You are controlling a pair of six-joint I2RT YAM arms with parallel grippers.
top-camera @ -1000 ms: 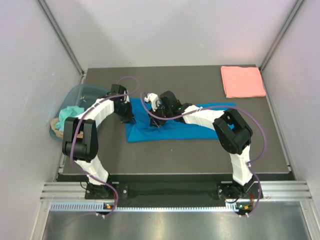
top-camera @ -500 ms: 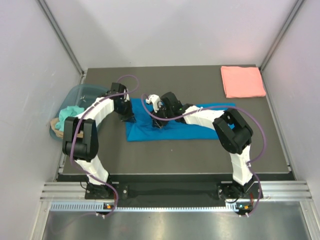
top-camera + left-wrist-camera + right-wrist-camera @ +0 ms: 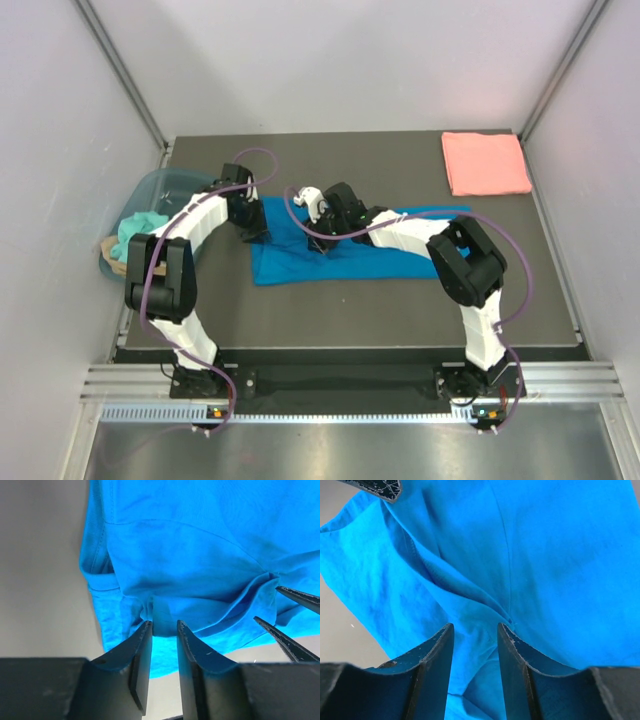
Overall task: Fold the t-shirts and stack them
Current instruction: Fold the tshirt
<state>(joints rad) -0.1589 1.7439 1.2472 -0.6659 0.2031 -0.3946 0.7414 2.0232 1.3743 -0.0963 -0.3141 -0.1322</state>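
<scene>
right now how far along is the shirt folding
Done: the pink t-shirt lies folded in the far right corner. In hand: the blue t-shirt lies as a rough long band in the middle, with the left tool and right tool over its left end, jaws parted, no cloth visibly pinched. Left: finish folding the blue one and stack the two. Teal cloth sits in the tub at the left.

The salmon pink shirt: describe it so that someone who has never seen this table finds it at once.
Look at the dark table and go to its far right corner. There lies the salmon pink shirt, folded into a flat rectangle, apart from everything else. The bright blue shirt lies rumpled in the middle of the table, so colour and corner settle it.
</scene>
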